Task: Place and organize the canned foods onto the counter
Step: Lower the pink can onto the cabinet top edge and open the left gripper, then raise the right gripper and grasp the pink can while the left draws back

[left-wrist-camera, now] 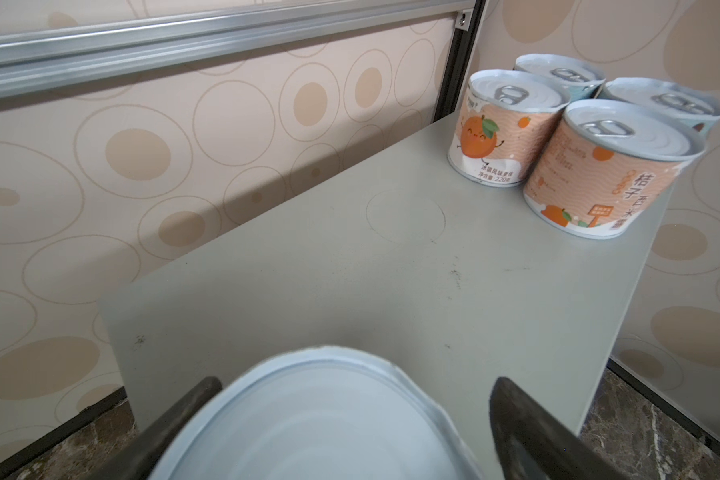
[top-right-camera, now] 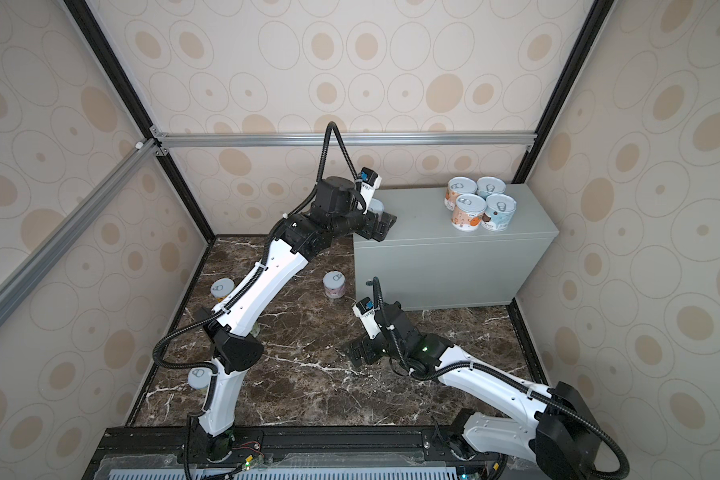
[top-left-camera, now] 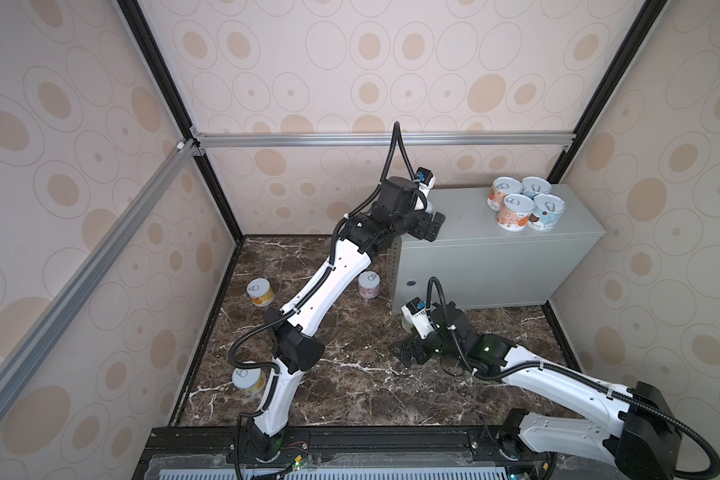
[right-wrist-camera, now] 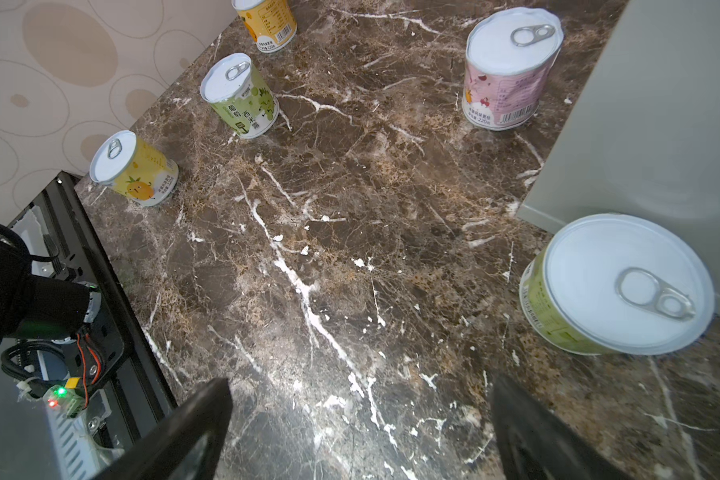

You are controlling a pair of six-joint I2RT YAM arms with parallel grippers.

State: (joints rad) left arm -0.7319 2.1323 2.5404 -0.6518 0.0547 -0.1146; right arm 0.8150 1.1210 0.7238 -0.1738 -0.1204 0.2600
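Canned foods (top-left-camera: 516,212): 4 stand touching in a 2x2 block at the counter's (left-wrist-camera: 391,270) right end, 2 orange toward the left arm and 2 light blue beyond. They're packed tight, prob. to leave room for the rest.

A 5th, the pale tin (left-wrist-camera: 321,415), sits between the left fingers (left-wrist-camera: 524,424) at the counter's left end, near its edge. A gap shows on 1 side, so the fingers look released, not clenched. It's likely put there because that end is easiest for the left arm. Bare top runs from it to the block, so there's room to slide it over. The wall is close behind, w/ a drop-off in front.

Right fingers (right-wrist-camera: 200,424) are spread and empty, low over the marble floor (right-wrist-camera: 350,249). 5 tins wait there:
- green tin (right-wrist-camera: 616,286), just beside the counter's base, so approach is tight on that side
- pink tin (right-wrist-camera: 508,75)
- 2nd green tin (right-wrist-camera: 242,95)
- 2 yellow tins (right-wrist-camera: 136,168), near the wall

The other 4 stand well apart, so approach is easy.
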